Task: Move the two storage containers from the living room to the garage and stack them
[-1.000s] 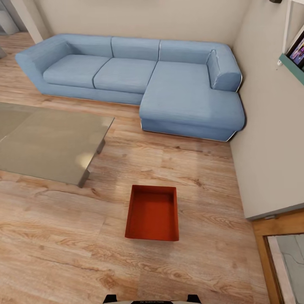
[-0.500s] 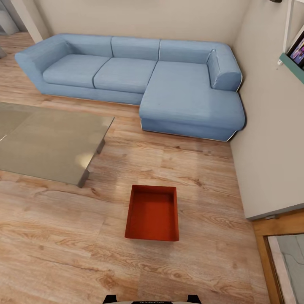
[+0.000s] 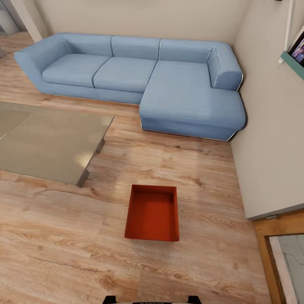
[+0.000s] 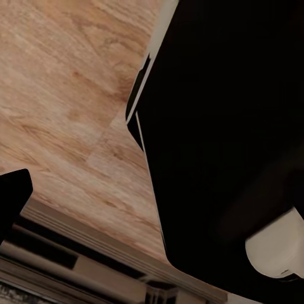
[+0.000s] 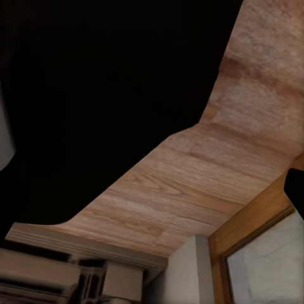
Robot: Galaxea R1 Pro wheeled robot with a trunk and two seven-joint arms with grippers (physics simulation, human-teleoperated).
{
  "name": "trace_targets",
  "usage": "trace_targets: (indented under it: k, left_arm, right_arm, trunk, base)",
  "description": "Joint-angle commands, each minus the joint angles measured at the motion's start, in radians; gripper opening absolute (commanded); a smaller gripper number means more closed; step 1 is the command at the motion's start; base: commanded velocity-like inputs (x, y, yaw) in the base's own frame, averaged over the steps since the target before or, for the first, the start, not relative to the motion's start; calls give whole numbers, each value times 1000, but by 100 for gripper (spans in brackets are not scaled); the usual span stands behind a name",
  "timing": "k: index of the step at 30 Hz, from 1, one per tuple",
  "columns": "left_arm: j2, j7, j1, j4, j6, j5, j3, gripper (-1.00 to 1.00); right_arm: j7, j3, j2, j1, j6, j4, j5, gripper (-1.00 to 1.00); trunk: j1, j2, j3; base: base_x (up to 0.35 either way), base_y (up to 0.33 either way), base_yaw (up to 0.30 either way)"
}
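Living room with light wood-plank floor, one storage container waiting.

Red-orange and open-topped, it sits on the planks between the glass coffee table and the beige wall, well short of the blue corner sofa. Whether either pincer is wide or narrow cannot be told.

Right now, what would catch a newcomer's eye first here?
A red-orange box, open and empty, sits alone on the wood floor just ahead of the robot. Behind it a blue corner sofa lines the far wall, with a low table at left.
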Motion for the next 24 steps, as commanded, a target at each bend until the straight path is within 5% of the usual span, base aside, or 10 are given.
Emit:
trace_targets:
  k: [1,24]
  left_arm:
    - [0,3,0,0,-2,7,-9,100]
    - [0,3,0,0,-2,7,-8,100]
  right_arm:
    - [-2,6,0,-1,-5,3,-3,100]
    - [-2,6,2,-1,-5,3,-3,100]
  trunk:
    - [4,-8,-4]
    - [92,-169,-76]
  base:
    - [0,0,0]
    - [0,0,0]
